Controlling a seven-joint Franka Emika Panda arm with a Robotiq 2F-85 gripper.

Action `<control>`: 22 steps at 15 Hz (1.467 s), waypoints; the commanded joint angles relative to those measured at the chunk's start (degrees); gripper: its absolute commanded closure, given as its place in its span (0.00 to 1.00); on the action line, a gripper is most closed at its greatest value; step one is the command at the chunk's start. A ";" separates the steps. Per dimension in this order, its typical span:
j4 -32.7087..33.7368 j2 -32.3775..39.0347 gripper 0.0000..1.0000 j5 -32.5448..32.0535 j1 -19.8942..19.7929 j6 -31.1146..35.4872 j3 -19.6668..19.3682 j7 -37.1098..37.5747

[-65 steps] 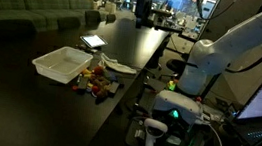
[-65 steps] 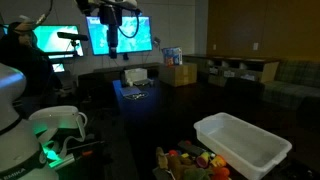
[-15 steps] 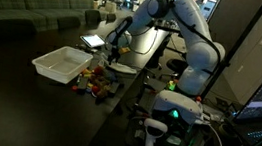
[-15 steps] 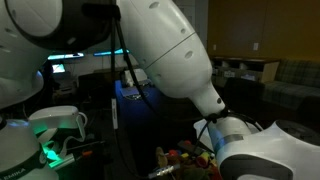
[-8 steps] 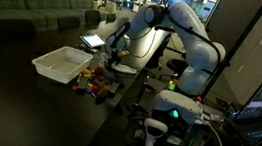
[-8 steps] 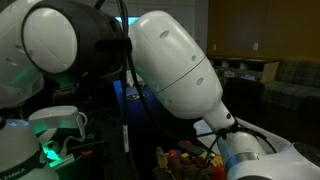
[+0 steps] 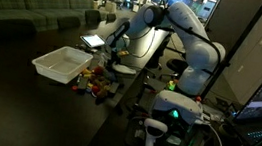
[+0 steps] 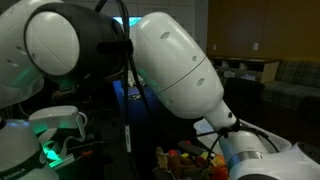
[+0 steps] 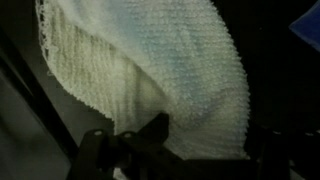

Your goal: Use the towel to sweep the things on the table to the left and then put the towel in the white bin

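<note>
bunching in soft folds – nubbly knitted white towel (image 9: 180,70); jaws clamped or apart, can't tell.

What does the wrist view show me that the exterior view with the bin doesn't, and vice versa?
Only the wrist view: the towel close up, its weave filling the frame, with the gripper at its lower edge; whether it has a grip isn't clear. Only the exterior view: the bin, the toys beside it, the tablet and the arm. Both: the gripper down at the towel.
</note>
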 commanded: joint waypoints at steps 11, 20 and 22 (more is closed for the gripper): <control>-18.50 -15.21 0.96 0.51 0.15 3.19 -2.49 -0.76; -29.79 -25.62 0.96 -1.89 2.30 6.16 -8.61 1.89; -26.63 -23.58 0.96 -2.24 2.36 3.94 -9.06 2.07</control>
